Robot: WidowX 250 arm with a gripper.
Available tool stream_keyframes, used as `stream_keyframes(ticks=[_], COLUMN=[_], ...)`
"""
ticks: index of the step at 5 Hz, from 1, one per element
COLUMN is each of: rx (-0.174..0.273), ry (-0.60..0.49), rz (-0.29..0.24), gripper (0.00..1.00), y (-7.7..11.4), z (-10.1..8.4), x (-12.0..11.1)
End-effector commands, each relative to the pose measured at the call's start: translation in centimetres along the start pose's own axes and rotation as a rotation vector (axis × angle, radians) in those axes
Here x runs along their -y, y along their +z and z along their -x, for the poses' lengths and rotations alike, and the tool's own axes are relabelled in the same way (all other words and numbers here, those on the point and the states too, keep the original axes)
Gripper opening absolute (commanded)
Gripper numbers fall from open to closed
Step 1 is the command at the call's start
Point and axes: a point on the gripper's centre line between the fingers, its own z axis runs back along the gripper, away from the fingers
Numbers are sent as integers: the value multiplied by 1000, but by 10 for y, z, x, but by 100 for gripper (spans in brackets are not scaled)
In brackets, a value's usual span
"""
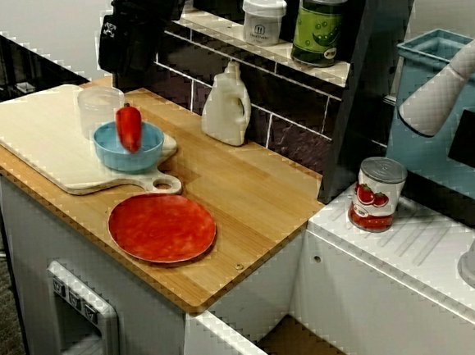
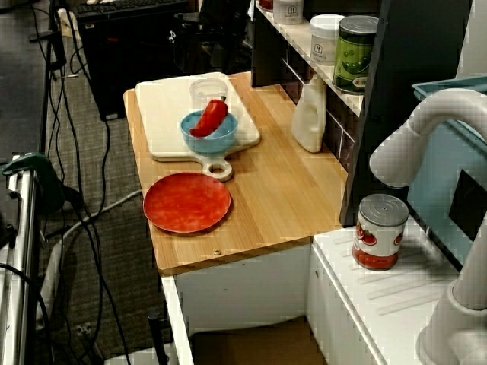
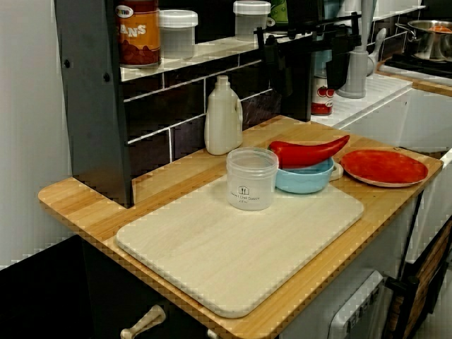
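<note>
Although the end effector point(image 3: 305, 70) hangs close to the things on the cutting board, it holds and touches none of them. In the low view from the board end its two fingers point(image 3: 272, 60) stand well apart. It is raised above the bowl and cup, well clear of the dark shelf post.

Red pepper point(image 3: 307, 151): lies across a blue bowl point(image 3: 304, 180), resting on the rim. Its tapered end sticks out past the rim toward the plate.

Bowl: sits on the cutting board point(image 3: 233, 247), at the end that carries the handle with the hole.

Clear plastic cup point(image 3: 252, 180): upright on the same board, just beside the bowl, on the side away from the plate. Whether cup and bowl touch cannot be told.

Red plate point(image 1: 162, 227): flat on the bare wood, just beyond the board's handle and near the front edge of the counter.

White bottle point(image 1: 226, 108): upright against the tiled back wall, apart from the board.

Shelf above the tiles: carries a white jar point(image 1: 264, 19) and a green can point(image 1: 319, 27), side by side.

Tomato can point(image 1: 376, 194): upright on the white drainboard beyond the shelf post, well apart from the bowl.
</note>
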Motion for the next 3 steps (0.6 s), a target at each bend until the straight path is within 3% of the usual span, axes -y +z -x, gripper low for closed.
stream_keyframes(ticks=[1,3], rx=[-36,-34], ry=[206,293], rz=[14,104], gripper=[100,100], y=[10,7], z=[12,19], x=[-7,-12])
